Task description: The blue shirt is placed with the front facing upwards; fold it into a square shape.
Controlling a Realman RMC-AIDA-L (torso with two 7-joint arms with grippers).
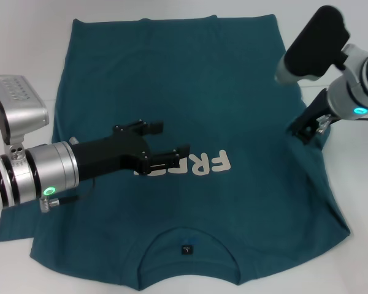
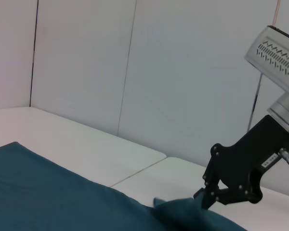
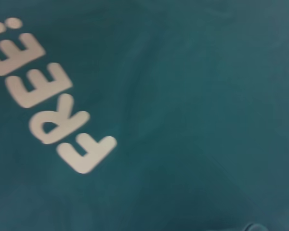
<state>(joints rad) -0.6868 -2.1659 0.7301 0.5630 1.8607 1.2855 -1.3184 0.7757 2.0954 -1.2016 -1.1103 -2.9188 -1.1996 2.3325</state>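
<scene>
Teal-blue cotton fills the head view: the blue shirt [image 1: 190,110] lies flat, front up, on the white table [image 1: 356,202], collar nearest the robot, hem at the far side, with the "FREE!" print [image 1: 208,163] partly hidden under the left gripper [image 1: 172,142]. That gripper hovers over the chest, arm reaching in level from the robot's left, its black fingers spread with nothing between them; the print sits directly below and just beyond its tips. The right gripper [image 1: 308,127] is down at the shirt's right side edge, near the sleeve seam, arm angled steeply down from the far right; its tips seem to be touching the cloth, grip not readable here. Judged step: the first side fold is starting, right side being taken up and left side not yet grasped. Next move likely needs the right gripper to carry its edge inward over the shirt while the left gripper stays still. Left wrist view: looking across the shirt, the right gripper [image 2: 216,195] sits at the far edge with a small raised bunch of fabric at its tips, so it looks pinched on the shirt's edge, though the contact is partly hidden. Right wrist view: only shirt fabric and the print [image 3: 48,106], no fingers visible, cloth smooth beneath.
</scene>
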